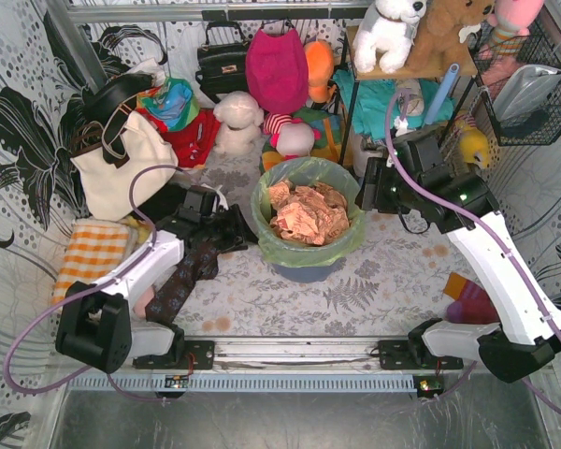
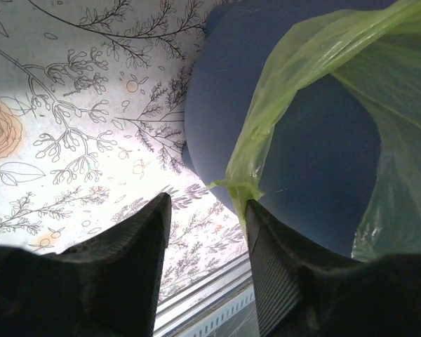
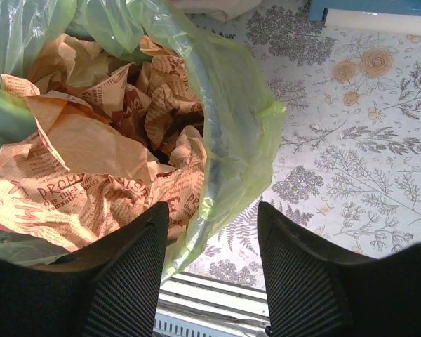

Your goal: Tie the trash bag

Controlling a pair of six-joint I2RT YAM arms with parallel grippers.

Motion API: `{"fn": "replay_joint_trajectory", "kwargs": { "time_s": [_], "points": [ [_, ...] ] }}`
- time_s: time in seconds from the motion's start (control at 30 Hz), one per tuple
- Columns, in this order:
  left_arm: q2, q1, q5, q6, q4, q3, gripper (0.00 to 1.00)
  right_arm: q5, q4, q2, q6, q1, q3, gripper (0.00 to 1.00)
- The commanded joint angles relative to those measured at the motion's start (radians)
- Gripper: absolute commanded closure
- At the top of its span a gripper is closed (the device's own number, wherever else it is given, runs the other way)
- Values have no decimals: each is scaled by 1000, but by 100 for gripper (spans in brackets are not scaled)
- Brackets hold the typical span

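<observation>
The trash bag [image 3: 231,133] runs off the right wrist view's left and top edges, its crumpled paper [image 3: 91,154] hides everything beneath, and the blue bin [image 2: 323,154] is cut by the left wrist view's top edge and partly veiled by plastic.

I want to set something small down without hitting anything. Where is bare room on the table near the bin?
Free: the floral cloth between the bin, the near rail and the right arm. Crowded: left of the bin, where the left arm and a dark patterned cloth lie; behind it, plush toys and bags.
</observation>
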Motion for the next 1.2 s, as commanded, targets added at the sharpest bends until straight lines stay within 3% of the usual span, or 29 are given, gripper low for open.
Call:
{"fn": "replay_joint_trajectory", "kwargs": {
  "time_s": [0.0,0.27,0.5,0.8,1.17],
  "points": [
    [16,-1,8,-27,117,-14,41,2,15,-31,17,-4,-13,47],
    [10,-4,34,-58,163,-25,35,5,16,-48,22,-4,-24,46],
    [35,-3,23,-66,191,-46,67,4,27,-53,29,-4,-48,46],
    [30,-2,-9,-32,112,49,99,80,9,-80,46,-3,-54,46],
    [-32,58,-112,84,-113,169,100,228,22,-152,71,-10,-99,45]
  ]
}}
